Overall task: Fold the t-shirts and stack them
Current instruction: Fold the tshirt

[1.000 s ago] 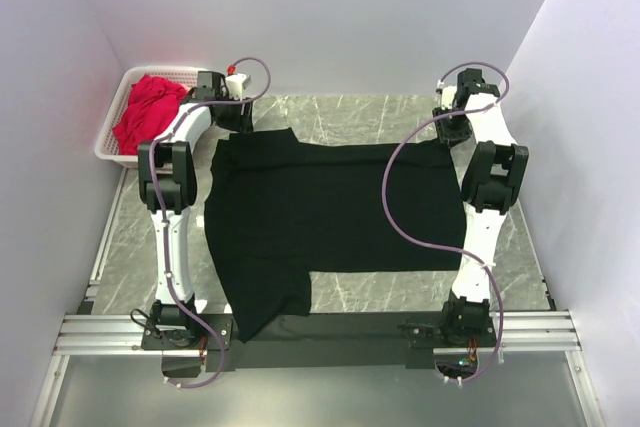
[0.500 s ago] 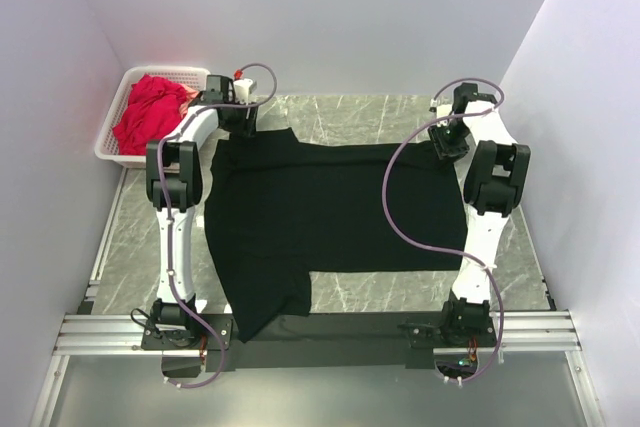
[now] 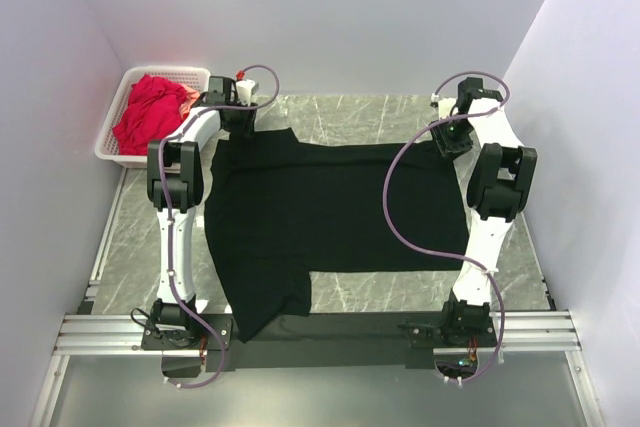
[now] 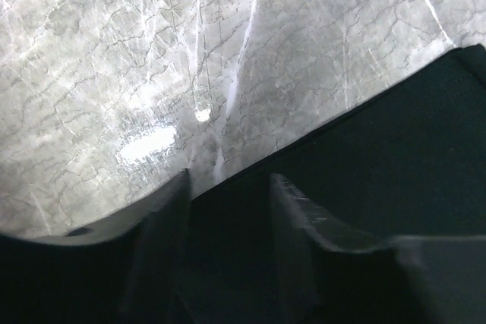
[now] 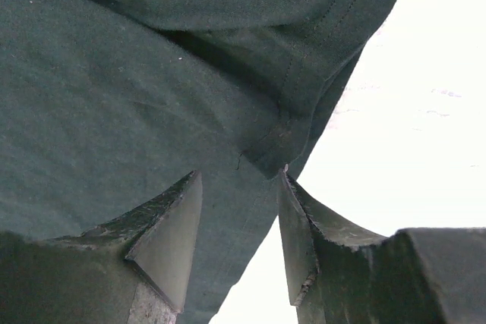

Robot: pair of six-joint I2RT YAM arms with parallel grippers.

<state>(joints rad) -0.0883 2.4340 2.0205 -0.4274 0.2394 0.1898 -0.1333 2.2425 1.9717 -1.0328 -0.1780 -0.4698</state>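
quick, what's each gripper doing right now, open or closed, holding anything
left gripper: open, holding nothing, over the black shirt edge
right gripper: open, holding nothing, at a corner of the same shirt

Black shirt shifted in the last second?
No. The black shirt keeps the same outline against the marble veins and front edge of the table.

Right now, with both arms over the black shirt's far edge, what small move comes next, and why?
Probably lower and close both. The left end effector and right end effector hang open over the far corners of the black t-shirt, spread on the marble table; gripping there would start the fold.
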